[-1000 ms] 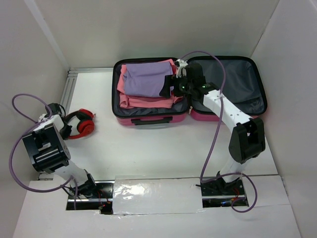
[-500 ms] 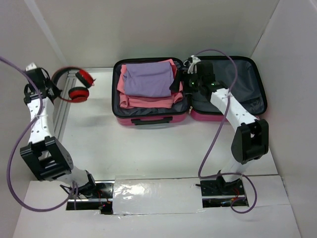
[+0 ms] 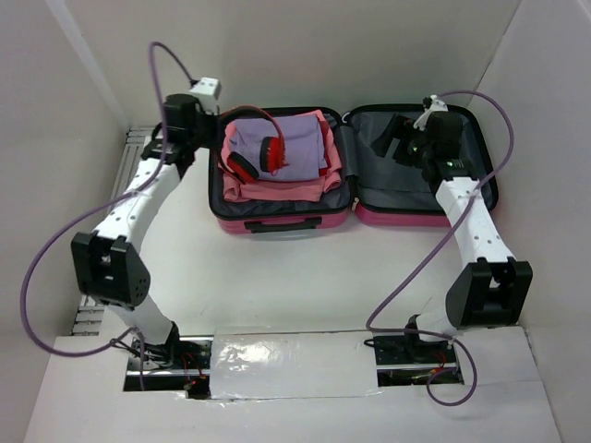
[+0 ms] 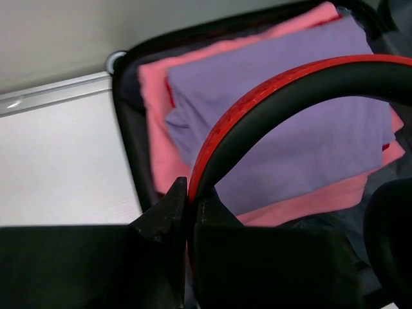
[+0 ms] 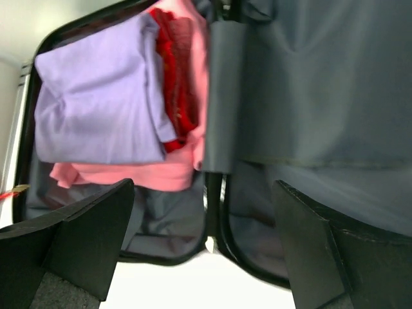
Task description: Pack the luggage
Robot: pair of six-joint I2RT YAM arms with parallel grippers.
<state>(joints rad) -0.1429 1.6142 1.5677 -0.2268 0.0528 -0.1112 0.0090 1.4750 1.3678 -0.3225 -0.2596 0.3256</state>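
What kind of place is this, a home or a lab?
Probably a lab test cell: plain white walls box in a table, the left arm and right arm are mounted at its near edge, trailing purple cables.

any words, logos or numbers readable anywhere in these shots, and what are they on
No text can be read in any view.
luggage: it lies open, showing only grey lining and a pink edge, with no label in sight.
red headphones: no brand mark visible.
folded clothes: plain fabric, no print.
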